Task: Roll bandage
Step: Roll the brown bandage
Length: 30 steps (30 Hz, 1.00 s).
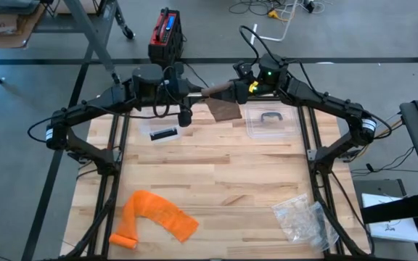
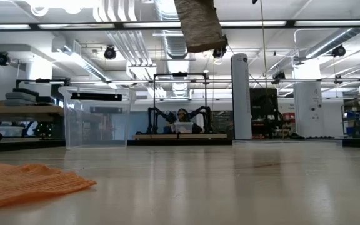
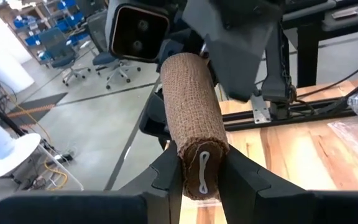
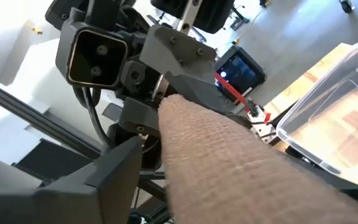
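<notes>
One brown bandage was in use, held in the air above the table's 12 o'clock edge, between the two grippers. The left gripper pinched the rolled end, one finger on each side. The right gripper met the roll from the opposite side; whether its fingers gripped could not be told. A loose tail hung below the roll.

Counted on the table: one clear flat lid at 1 o'clock, one clear plastic box at 11 o'clock, one orange cloth at 7 o'clock, one clear plastic bag at 5 o'clock.

Only the left wrist view showed the roll's end face with its white clip. Only the low view showed the hanging tail from the side, and a seated person in the room beyond.
</notes>
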Motion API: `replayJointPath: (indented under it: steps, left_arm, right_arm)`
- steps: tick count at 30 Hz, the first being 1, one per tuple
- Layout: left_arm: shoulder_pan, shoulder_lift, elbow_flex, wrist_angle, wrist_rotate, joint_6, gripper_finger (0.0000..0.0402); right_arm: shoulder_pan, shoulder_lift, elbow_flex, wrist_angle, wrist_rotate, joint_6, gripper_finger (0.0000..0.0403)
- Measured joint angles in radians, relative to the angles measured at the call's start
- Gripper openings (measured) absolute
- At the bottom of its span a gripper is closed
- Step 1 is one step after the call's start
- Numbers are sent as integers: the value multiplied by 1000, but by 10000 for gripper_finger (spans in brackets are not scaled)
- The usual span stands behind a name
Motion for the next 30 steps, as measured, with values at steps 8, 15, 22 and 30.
replayJointPath:
  steps: [8, 15, 22, 30]
  left_arm:
    - [0, -2, 0, 2, 5, 12, 111]
    - [0, -54, -3, -87, 2, -88, 183]
    - [6, -109, -3, -89, 86, -270, 248]
    - [24, -55, -1, -40, 167, -386, 280]
  right_arm:
    - [0, 0, 0, -1, -1, -43, 155]
    - [2, -1, 0, 16, 3, -187, 135]
    - [2, 0, 0, 14, 15, -395, 137]
    - [9, 0, 0, 8, 8, -701, 129]
